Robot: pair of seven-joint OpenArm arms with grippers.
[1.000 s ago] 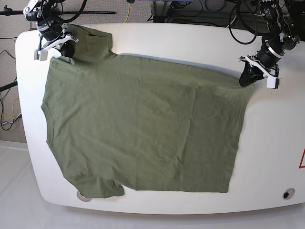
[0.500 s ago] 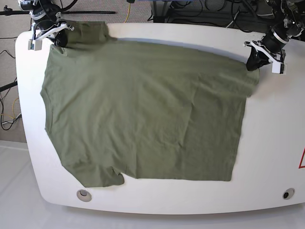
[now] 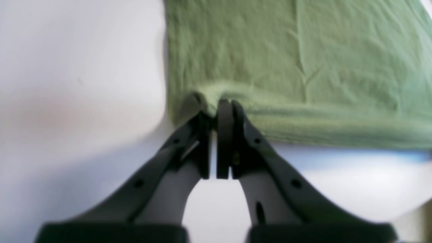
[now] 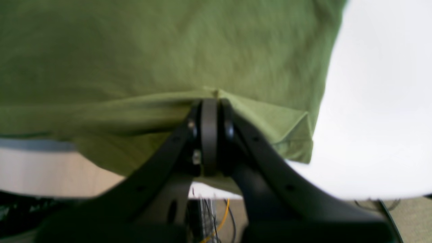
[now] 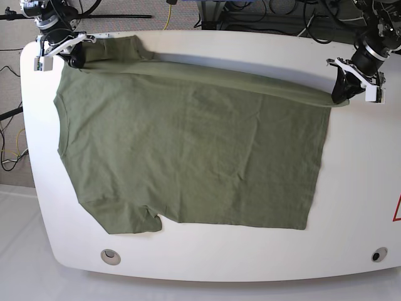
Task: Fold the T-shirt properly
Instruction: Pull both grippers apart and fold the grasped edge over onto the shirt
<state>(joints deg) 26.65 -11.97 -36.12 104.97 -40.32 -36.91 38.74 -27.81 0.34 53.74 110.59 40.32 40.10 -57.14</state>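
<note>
Left wrist view: left gripper (image 3: 216,108) pinched tight on a bunched hem corner of the T-shirt (image 3: 290,60), jaws pressed together with cloth between; cloth edge running straight up beside bare white table (image 3: 77,67) on the left, more bare table below the stretched hem. Right wrist view: right gripper (image 4: 210,101) clamped on a fold of the T-shirt (image 4: 162,50) at the shoulder, jaws closed on the fabric; sleeve corner hanging just right of the fingers, open white table (image 4: 378,101) beyond it, floor and cables visible underneath. Base view: T-shirt (image 5: 188,150) spread over most of the table (image 5: 363,188), collar toward the left rim, near sleeve close to the front edge; far edge lifted into a taut ridge between the right gripper (image 5: 74,55) at the far-left corner and the left gripper (image 5: 341,91) near the far-right edge; wide bare strip along the right side and front. Against half a second before: both grippers farther outward, far edge pulled straighter, cloth drawn flatter.
</note>
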